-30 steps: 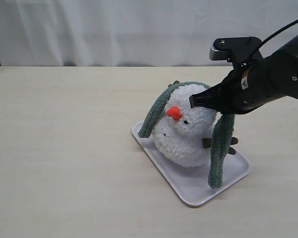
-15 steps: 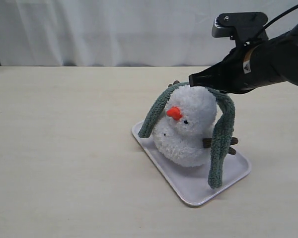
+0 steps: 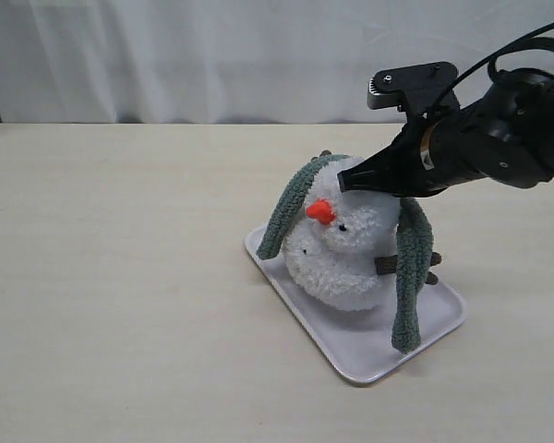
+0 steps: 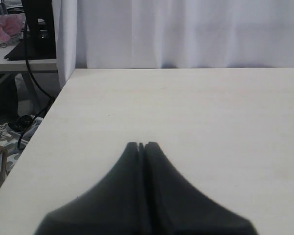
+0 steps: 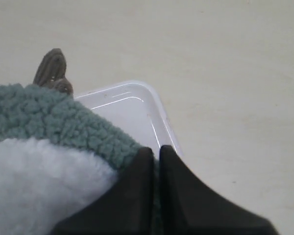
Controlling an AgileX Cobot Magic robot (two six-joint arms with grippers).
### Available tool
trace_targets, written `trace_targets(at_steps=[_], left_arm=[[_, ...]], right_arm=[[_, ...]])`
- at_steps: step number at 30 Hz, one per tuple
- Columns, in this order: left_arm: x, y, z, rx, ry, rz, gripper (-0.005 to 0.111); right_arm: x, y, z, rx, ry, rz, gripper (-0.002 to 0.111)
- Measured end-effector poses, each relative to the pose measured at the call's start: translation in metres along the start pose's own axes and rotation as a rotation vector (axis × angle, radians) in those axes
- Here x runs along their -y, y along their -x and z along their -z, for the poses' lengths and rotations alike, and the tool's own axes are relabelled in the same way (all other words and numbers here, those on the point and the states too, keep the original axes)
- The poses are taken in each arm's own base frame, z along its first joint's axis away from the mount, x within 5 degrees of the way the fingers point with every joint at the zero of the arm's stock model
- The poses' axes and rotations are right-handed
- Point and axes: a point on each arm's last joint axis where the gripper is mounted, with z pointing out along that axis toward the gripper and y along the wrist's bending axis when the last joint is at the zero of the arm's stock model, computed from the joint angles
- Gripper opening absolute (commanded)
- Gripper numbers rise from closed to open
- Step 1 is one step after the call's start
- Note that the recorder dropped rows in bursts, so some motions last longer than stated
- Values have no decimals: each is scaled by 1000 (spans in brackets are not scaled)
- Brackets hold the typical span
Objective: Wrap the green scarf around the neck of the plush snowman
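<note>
The plush snowman (image 3: 346,249) stands on a white tray (image 3: 351,355), orange nose (image 3: 321,211) pointing left. The green scarf (image 3: 411,277) is draped over the back of its head: one end hangs down on the left (image 3: 282,217), the other hangs on the right down to the tray. My right gripper (image 3: 349,181) sits at the top of the head, shut on the scarf; in the right wrist view its jaws (image 5: 157,152) pinch the green knit (image 5: 54,120) above the white plush (image 5: 34,181). My left gripper (image 4: 141,145) is shut and empty over bare table, out of the exterior view.
A brown twig arm (image 3: 388,266) sticks out at the snowman's right side, another (image 5: 51,68) shows behind the head. The tray's corner (image 5: 152,105) lies just beyond the right jaws. A white curtain (image 3: 258,55) backs the table; the table's edge (image 4: 44,127) is near the left gripper.
My right gripper rose from beside the snowman's head, then moved left and down onto the top of the head. The right scarf end now hangs closer to the body.
</note>
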Motion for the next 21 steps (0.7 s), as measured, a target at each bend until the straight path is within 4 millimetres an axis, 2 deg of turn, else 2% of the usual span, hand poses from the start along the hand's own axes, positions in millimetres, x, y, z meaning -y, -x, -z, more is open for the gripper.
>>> trace_targets(at_steps=[4,9,14,17,21], left_arm=[[0,0,0,0,0,0,0],[0,0,0,0,0,0,0],[0,0,0,0,0,0,0],[0,0,0,0,0,0,0],[0,0,0,0,0,0,0]], right_arm=[[3,1,7,-5,-20,-5,4],[13,8,37,16,-63,-32,5],[21,10,77,8,-48,-89,25],[22,3,97,-43,-10,-107,37],[19,-21,110,-134,65,-149,39]])
